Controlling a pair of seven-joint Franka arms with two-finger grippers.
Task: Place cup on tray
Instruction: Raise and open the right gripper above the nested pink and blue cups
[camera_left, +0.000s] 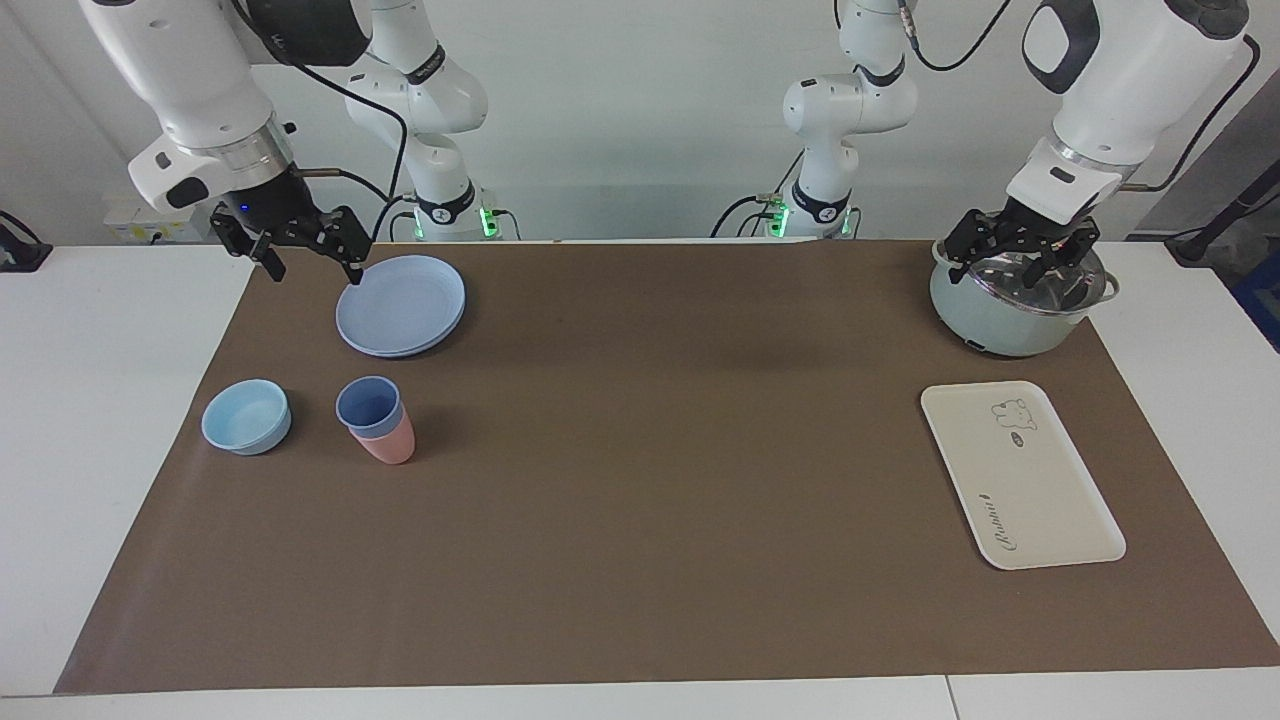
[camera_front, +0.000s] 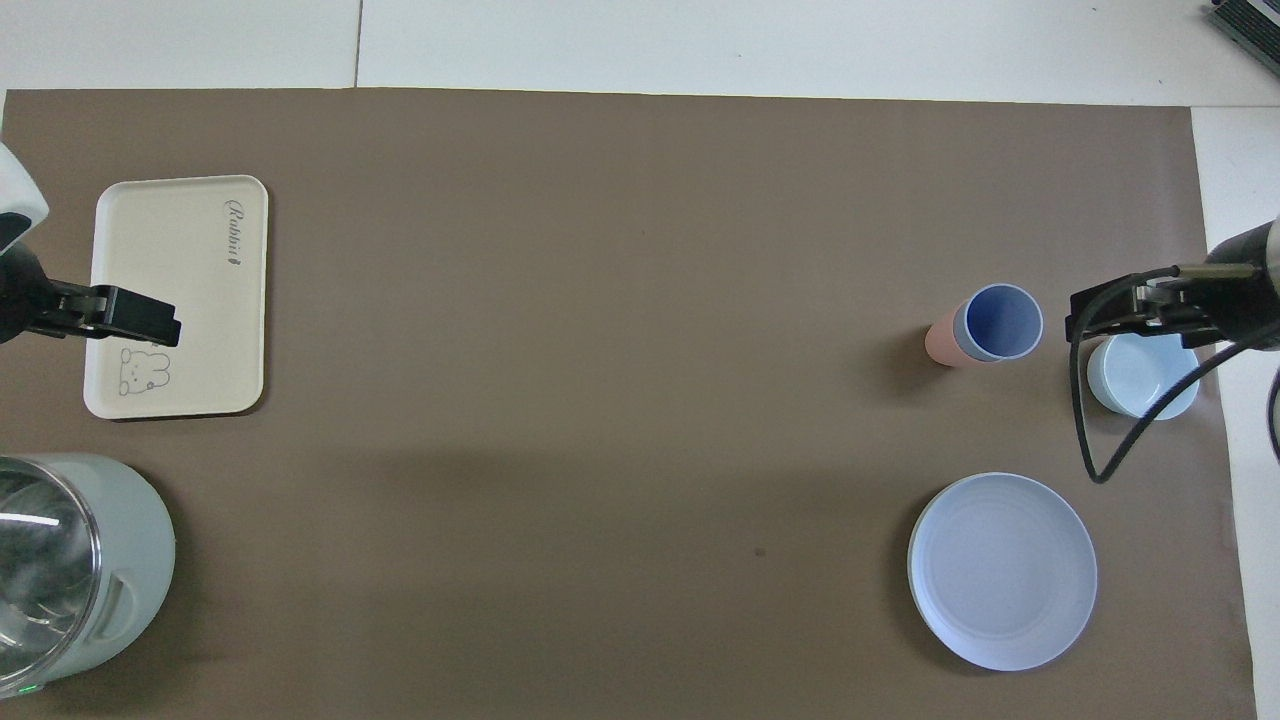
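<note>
1. Both arms are glossy white with rounded shells and dark grey panels near the top.
2. A ribbed silver ring sits at each wrist, above a black gripper mount.
3. The right gripper (camera_left: 309, 253) and left gripper (camera_left: 1022, 251) are black, with angular linkage fingers.
4. Black cables loop along the arms.
5. Black bands with a white logo circle each base, beside green lights.

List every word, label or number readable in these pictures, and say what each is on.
"Rabbit", in script: on the tray, near one short edge; a small bear drawing sits at the other end.
A tiny dark mark under the bear drawing: too small to read.
Lettering on the arms' black joint bands: too small to read.
Nothing else carries text.
</note>
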